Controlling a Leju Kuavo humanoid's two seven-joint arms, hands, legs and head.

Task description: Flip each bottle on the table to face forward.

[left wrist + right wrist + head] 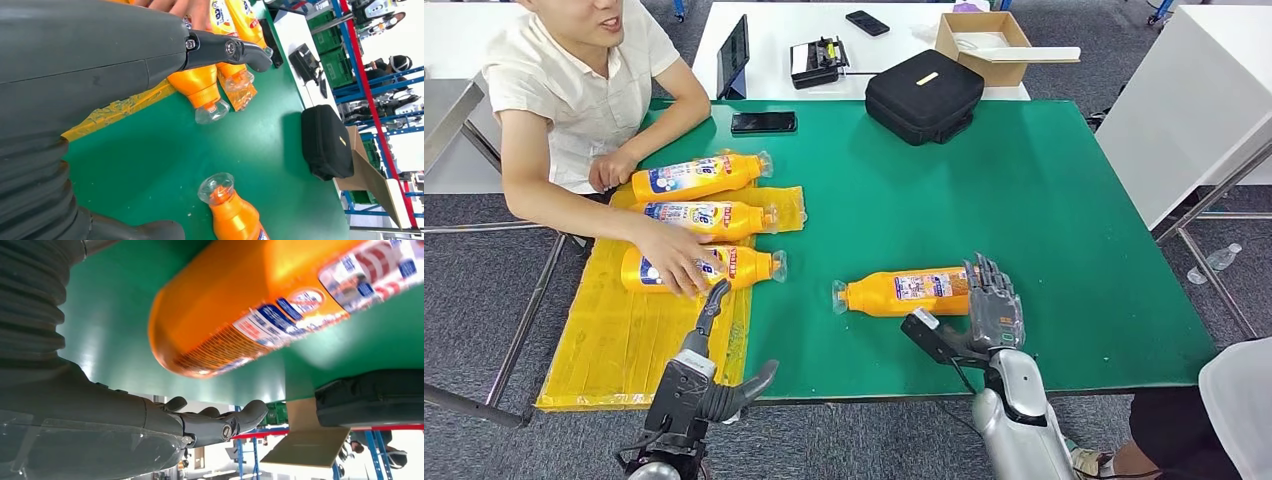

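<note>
In the head view, three orange bottles lie in a column on the yellow mat (614,340) at the left of the frame, caps pointing to the right. The top bottle (699,176) and the middle bottle (709,217) show a blue and white front label, so I judge these two as done. A person's hand (669,262) rests on the lowest bottle (739,267), which hides part of its label. A fourth bottle (904,293) lies alone on the green table (1044,200) at lower centre, cap to the left; its label looks like small print, so it probably must be turned. The right hand (984,310) stands just beside its base, fingers upright and spread, holding nothing; whether they touch the base I cannot tell. The left hand (714,375) is at the table's near edge at lower left, fingers apart and empty.

In the left wrist view, the lone bottle's clear cap and orange neck appear at bottom centre, well apart from the left hand's dark finger (225,50) at the top. The mat bottles' caps lie under that finger.

In the right wrist view, the lone bottle's rounded base takes the upper middle of the frame, glossy orange with a barcode-like label. The fingers (220,422) lie below it, not closed around it.
</note>
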